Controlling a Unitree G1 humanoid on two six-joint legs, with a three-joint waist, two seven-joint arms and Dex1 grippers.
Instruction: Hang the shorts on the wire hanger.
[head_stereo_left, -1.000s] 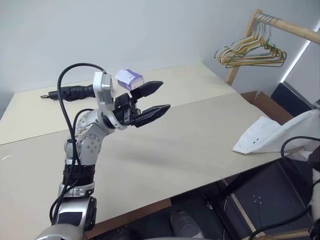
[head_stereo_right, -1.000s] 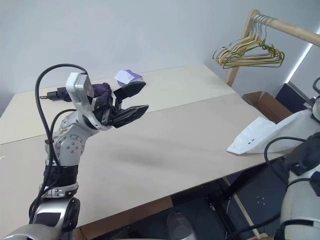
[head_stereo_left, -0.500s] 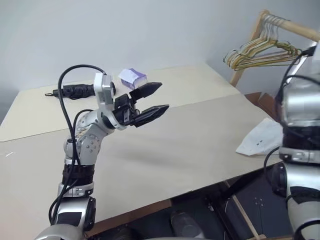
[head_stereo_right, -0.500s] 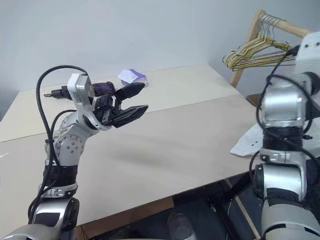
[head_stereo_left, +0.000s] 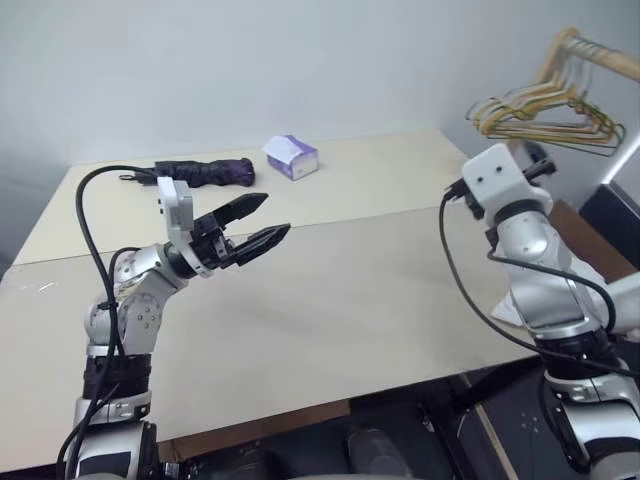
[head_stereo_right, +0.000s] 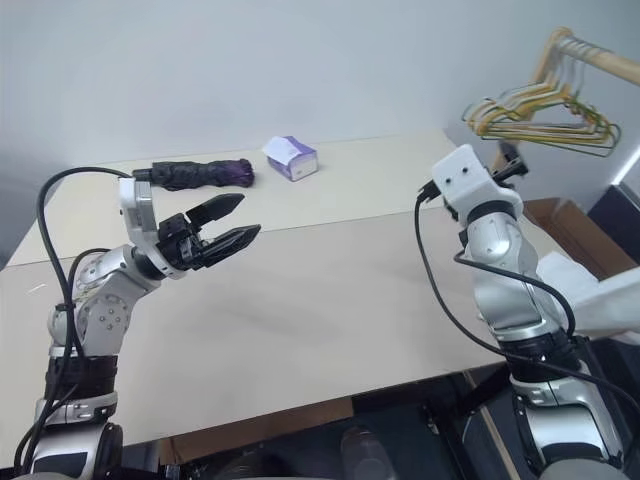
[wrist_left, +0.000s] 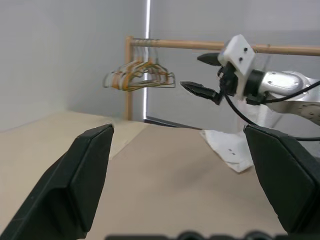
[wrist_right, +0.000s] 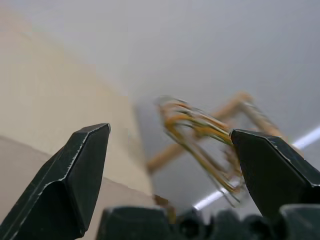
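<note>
- Fingers of the left gripper (head_stereo_left: 252, 224) stand spread with nothing between them, raised over the bench (head_stereo_left: 380, 290) at about 9 o'clock in the left eye view.
- Left eye view: the pale beige bench runs in two slabs with a seam between them; a white-and-purple tissue box (head_stereo_left: 291, 157) sits near its far edge at 12 o'clock, and a dark folded umbrella (head_stereo_left: 196, 172) lies just beside it toward 10 o'clock. A plain grey wall rises behind.
- Right eye view: the right gripper (head_stereo_right: 510, 165) is lifted at 2 o'clock, pointing toward a bunch of yellow and striped hangers (head_stereo_right: 540, 115) on a wooden rack (head_stereo_right: 580, 50). The shorts (head_stereo_right: 590, 300), white, lie at the bench's right end at 4 o'clock, partly hidden by the right arm.
- Left wrist view: the left fingers (wrist_left: 75, 185) are wide apart; past them the right gripper's fingers (wrist_left: 200, 90) are spread and empty, with the shorts on the bench below them and the rack behind.
- Right wrist view: the right fingers (wrist_right: 70, 180) are spread, empty, framing the blurred hanger bunch and the grey wall.
- I cannot tell the single wire hanger from the others in the bunch.
</note>
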